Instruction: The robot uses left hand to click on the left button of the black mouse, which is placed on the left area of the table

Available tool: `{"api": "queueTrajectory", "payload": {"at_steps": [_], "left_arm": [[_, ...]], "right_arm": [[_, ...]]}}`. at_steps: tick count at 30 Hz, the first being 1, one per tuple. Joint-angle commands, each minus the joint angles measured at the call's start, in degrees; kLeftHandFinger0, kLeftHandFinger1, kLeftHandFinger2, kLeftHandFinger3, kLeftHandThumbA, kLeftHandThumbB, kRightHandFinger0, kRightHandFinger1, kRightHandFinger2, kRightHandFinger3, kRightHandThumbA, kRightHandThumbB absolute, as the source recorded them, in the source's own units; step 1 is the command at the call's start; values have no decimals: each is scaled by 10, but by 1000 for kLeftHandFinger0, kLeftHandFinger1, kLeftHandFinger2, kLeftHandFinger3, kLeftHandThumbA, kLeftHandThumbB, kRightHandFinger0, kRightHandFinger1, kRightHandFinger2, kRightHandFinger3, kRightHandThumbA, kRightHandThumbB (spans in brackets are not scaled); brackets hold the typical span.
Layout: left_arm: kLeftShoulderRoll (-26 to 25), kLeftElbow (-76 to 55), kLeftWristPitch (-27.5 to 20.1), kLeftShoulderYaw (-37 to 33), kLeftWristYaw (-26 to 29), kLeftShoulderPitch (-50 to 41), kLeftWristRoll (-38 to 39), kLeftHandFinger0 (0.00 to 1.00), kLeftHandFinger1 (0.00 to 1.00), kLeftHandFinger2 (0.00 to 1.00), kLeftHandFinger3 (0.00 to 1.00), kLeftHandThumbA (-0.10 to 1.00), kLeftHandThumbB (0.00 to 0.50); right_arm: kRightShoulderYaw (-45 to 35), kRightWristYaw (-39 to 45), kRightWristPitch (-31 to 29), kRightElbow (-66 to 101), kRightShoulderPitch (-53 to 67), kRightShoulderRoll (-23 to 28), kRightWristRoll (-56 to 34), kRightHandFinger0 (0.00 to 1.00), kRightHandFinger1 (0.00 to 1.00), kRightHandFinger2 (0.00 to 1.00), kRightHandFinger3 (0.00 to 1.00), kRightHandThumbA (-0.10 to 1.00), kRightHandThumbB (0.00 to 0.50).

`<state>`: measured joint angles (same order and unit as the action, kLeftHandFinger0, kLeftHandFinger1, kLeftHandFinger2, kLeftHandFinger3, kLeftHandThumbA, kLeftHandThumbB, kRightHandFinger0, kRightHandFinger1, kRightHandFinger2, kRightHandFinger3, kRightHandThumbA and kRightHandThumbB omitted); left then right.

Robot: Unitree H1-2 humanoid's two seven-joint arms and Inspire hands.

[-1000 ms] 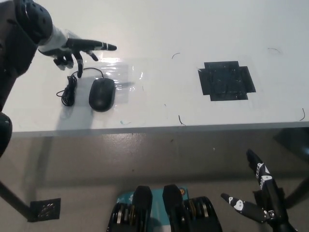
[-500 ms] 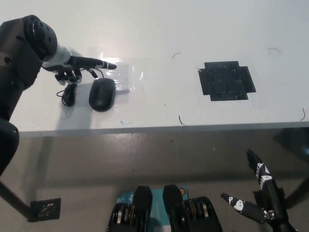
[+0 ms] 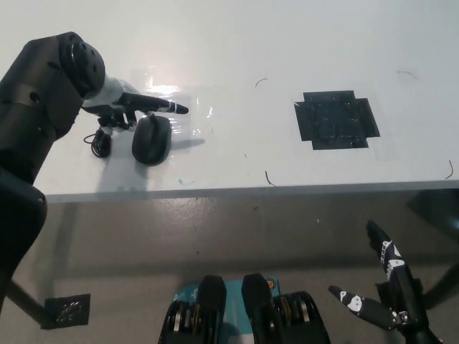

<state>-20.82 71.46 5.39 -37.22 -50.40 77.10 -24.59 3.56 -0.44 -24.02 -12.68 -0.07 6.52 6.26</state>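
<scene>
- The left hand (image 3: 133, 106) is being held over the left part of the white desk (image 3: 237, 50), one finger stretched out toward picture right and the rest curled under, nothing being gripped
- The black mouse (image 3: 151, 139) is lying on the left area of the desk, just below the stretched finger; whether the finger is touching it cannot be told
- The mouse's cable (image 3: 100, 142) is bunched in a loop to the mouse's left, near the desk's left side
- The mouse is sitting near the front edge of the desk, with a narrow strip of bare surface between them
- A black taped patch (image 3: 336, 119) is lying well apart to the right, with open surface being left between it and the mouse
- The right hand (image 3: 384, 290) is resting below the desk edge at the lower right, fingers spread and holding nothing
</scene>
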Motion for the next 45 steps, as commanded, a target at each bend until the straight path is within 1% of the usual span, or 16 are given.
{"api": "queueTrajectory", "payload": {"at_steps": [1, 6, 11, 14, 20, 21, 22, 24, 27, 30, 33, 35, 36, 37, 40, 45], "left_arm": [[-6, 3, -11, 10, 7, 34, -11, 0, 0, 73, 1000, 1000, 237], [-8, 6, -12, 15, 4, 34, -11, 0, 0, 2, 1000, 1000, 228], [-10, 9, -30, 8, 4, 41, -23, 0, 0, 30, 1000, 1000, 223], [-10, 15, -16, 17, 4, 46, -18, 0, 0, 7, 1000, 1000, 237], [-14, 18, -20, 20, 6, 53, -22, 0, 0, 84, 1000, 1000, 229], [-15, 17, -21, 19, 12, 52, -25, 0, 26, 191, 1000, 1000, 252], [-14, 16, -17, 20, 17, 51, -26, 0, 11, 213, 1000, 1000, 257], [-14, 18, -14, 21, 15, 50, -26, 0, 0, 171, 1000, 1000, 250], [-15, 20, -27, 19, 16, 48, -31, 0, 0, 195, 1000, 1000, 242], [-13, 23, -25, 25, 13, 42, -27, 0, 0, 136, 1000, 1000, 212], [-12, 25, -31, 24, 16, 37, -32, 0, 0, 185, 1000, 1000, 217], [-10, 27, -30, 26, 20, 30, -32, 0, 0, 96, 1000, 1000, 209], [-10, 26, -32, 25, 22, 29, -33, 0, 0, 96, 1000, 1000, 209], [-7, 28, -26, 23, 24, 27, -36, 0, 0, 22, 1000, 1000, 212], [-7, 30, -36, 23, 22, 21, -36, 0, 0, 20, 1000, 1000, 204], [-5, 33, -49, 19, 34, 10, -44, 0, 0, 166, 1000, 1000, 219]], "right_arm": [[-2, 3, -29, 15, -10, 7, -1, 1000, 1000, 1000, 1000, 924, 139], [-3, 3, -29, 17, -8, 8, 3, 1000, 1000, 1000, 1000, 945, 144], [-2, 2, -29, 16, -7, 8, 2, 1000, 1000, 1000, 1000, 927, 130], [-3, 5, -29, 16, -7, 8, -2, 1000, 1000, 1000, 1000, 927, 141], [-3, 3, -29, 18, -6, 7, 1, 1000, 1000, 1000, 1000, 944, 150], [-3, 3, -29, 18, -5, 7, 1, 1000, 1000, 1000, 1000, 945, 148], [-3, 3, -29, 18, -5, 7, 2, 1000, 1000, 1000, 1000, 946, 146], [-3, 2, -29, 18, -6, 7, 1, 1000, 1000, 1000, 1000, 945, 145], [-3, 2, -29, 19, -5, 7, 4, 1000, 1000, 1000, 1000, 950, 145], [-2, 3, -29, 19, -6, 7, 2, 1000, 1000, 1000, 1000, 956, 156], [-2, 4, -29, 19, -7, 6, 0, 1000, 1000, 1000, 1000, 952, 149], [-2, 3, -29, 19, -7, 6, 1, 1000, 1000, 1000, 1000, 944, 142], [-2, 2, -29, 19, -7, 6, 2, 1000, 1000, 1000, 1000, 944, 142], [-2, 2, -29, 19, -8, 6, 3, 1000, 1000, 1000, 1000, 942, 142], [-2, 2, -29, 20, -10, 7, 6, 1000, 1000, 1000, 1000, 947, 140], [-3, 2, -29, 19, -12, 6, 3, 1000, 1000, 1000, 1000, 934, 145]]}}
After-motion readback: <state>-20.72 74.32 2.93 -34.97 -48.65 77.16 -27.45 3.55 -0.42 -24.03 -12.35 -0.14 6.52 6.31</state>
